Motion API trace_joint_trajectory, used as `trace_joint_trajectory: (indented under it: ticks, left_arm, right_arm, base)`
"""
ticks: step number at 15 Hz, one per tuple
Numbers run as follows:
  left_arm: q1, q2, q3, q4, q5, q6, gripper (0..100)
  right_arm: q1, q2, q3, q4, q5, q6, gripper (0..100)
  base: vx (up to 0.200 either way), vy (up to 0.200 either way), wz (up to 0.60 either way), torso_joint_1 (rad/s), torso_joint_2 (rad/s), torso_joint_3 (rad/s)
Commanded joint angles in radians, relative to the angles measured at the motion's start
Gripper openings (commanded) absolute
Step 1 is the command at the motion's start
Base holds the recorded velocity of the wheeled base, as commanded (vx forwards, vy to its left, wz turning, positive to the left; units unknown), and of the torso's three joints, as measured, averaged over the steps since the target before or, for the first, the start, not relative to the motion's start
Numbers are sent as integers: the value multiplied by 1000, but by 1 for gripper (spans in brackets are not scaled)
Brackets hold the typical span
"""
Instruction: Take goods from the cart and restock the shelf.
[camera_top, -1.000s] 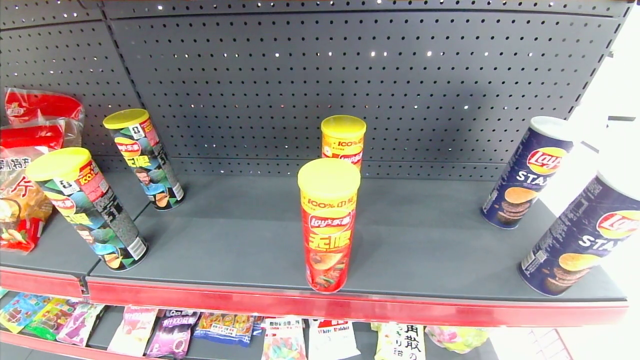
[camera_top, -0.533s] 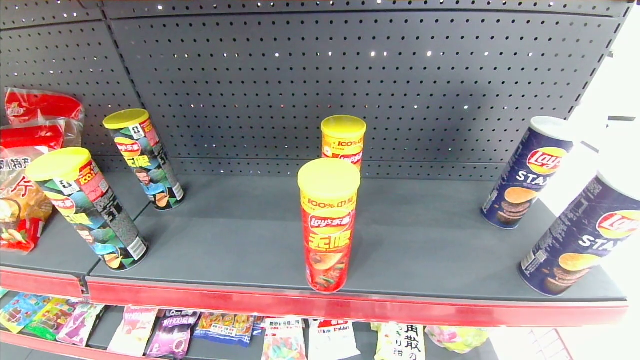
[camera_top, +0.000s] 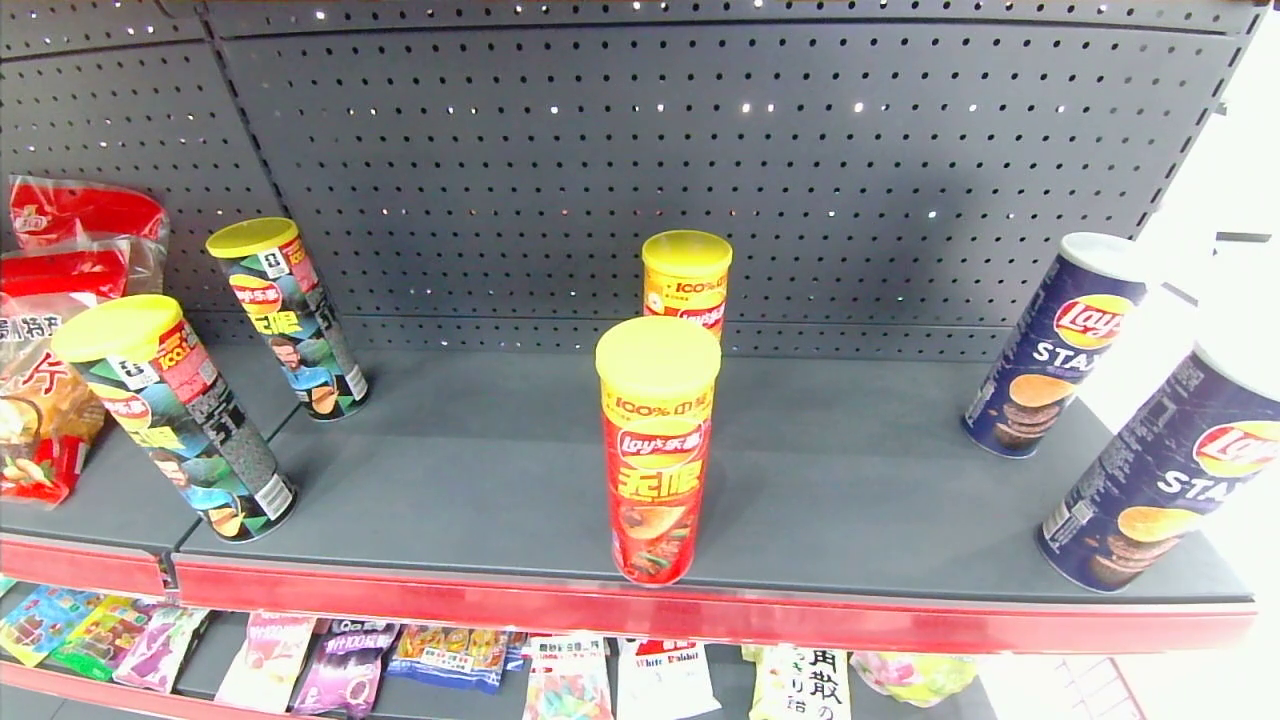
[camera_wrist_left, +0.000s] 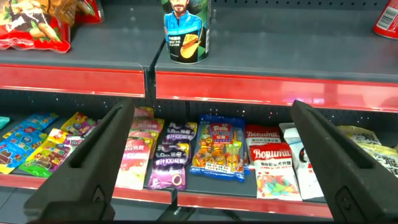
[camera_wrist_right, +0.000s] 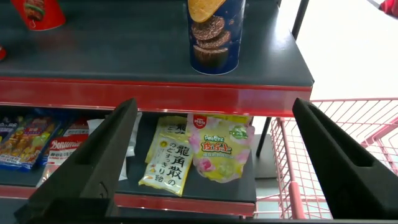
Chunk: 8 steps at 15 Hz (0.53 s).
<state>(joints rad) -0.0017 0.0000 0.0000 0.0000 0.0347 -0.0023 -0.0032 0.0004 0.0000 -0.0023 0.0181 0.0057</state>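
Jaws of the left gripper (camera_wrist_left: 212, 109) stand wide apart facing the red front rail of the shelf (camera_top: 480, 470), and the right gripper (camera_wrist_right: 214, 102) faces the same rail farther right, its jaws likewise spread. Six chip cans stand upright on the shelf's grey board. A front dark can (camera_top: 175, 420) with a yellow lid is at the left, with a rear dark can (camera_top: 290, 320) behind it. A front red can (camera_top: 655, 450) stands at the middle of the front edge, and a rear red can (camera_top: 686, 280) stands behind it near the pegboard (camera_top: 600, 180). A front blue can (camera_top: 1160, 470) and a rear blue can (camera_top: 1050, 350) stand at the right end. Snack bags (camera_top: 50, 330) are piled at the far left. The front dark can stands ahead of the left jaws, clear of both fingers. The front blue can stands likewise ahead of the right jaws, untouched. Sweet packets (camera_wrist_left: 217, 149) lie in a row on the lower shelf (camera_wrist_left: 249, 202) under the rail. A red wire cart (camera_wrist_right: 348, 149) stands beside the shelf's right end, and its load cannot be made out.
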Motion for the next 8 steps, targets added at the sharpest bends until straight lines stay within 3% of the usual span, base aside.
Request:
trace_joint_trajectory:
  ticks: [1,8]
  left_arm:
    - [0,2,0,2,1,1,100]
    - [0,2,0,2,1,1,100]
  right_arm:
    - [0,0,0,-1,0,0,100]
    - [0,0,0,-1,0,0,100]
  base:
    - [0,0,0,0,0,0]
    - [0,0,0,0,0,0]
